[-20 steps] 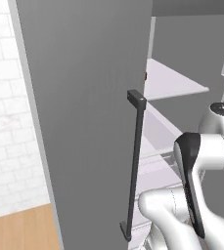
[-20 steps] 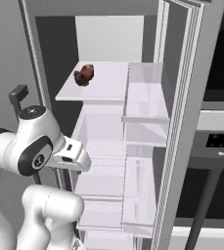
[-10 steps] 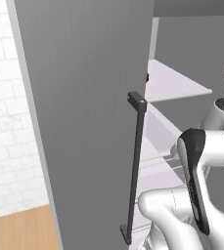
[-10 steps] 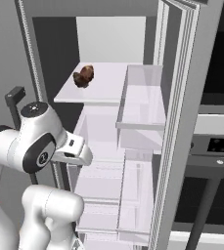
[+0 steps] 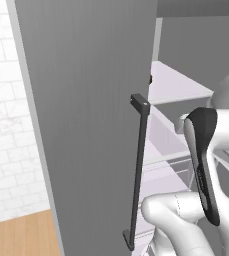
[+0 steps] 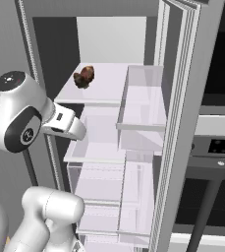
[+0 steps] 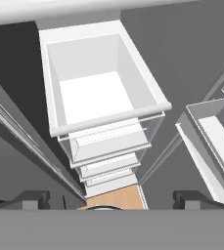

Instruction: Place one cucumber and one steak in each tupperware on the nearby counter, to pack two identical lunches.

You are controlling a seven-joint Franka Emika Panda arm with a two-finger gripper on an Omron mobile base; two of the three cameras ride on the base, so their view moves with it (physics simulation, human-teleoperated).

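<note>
A: The two small dark fingertips [image 7: 30, 199] stand wide apart at the lower corners of the hand view, nothing between them. The two-finger gripper [image 7: 111, 201] looks into the open grey refrigerator [image 6: 182, 59].

B: What lies ahead of the tips?

A: A white open-topped drawer bin with raised walls [image 7: 106, 80], seen from above; it holds nothing. Under its front lip, clear stacked drawer fronts [image 7: 108, 146] step away, and a patch of light wooden floor [image 7: 116, 197] shows past them. On the right edge, part of a pale door bin [image 7: 216, 132].

B: Task items?

A: One. A brown, lumpy piece of meat, the steak [image 6: 83, 77], rests on the white upper fridge shelf [image 6: 109, 83], toward its left rear, in the right base view. It is well apart from the gripper; the white arm's wrist link [image 6: 62, 123] sits lower, in front of the shelf's left front corner.

B: Left base view?

A: The grey fridge door, swung open [image 5: 86, 100], with its dark vertical bar handle [image 5: 138, 170], takes up most of the middle. White tiled wall [image 5: 6, 130] to its left, a strip of light wood surface [image 5: 21, 237] at lower left. The same white shelf [image 5: 176, 85] shows behind the door's edge; the steak is mostly hidden here.

B: Right of the fridge?

A: A dark oven front with a bar handle [image 6: 210, 197].
</note>
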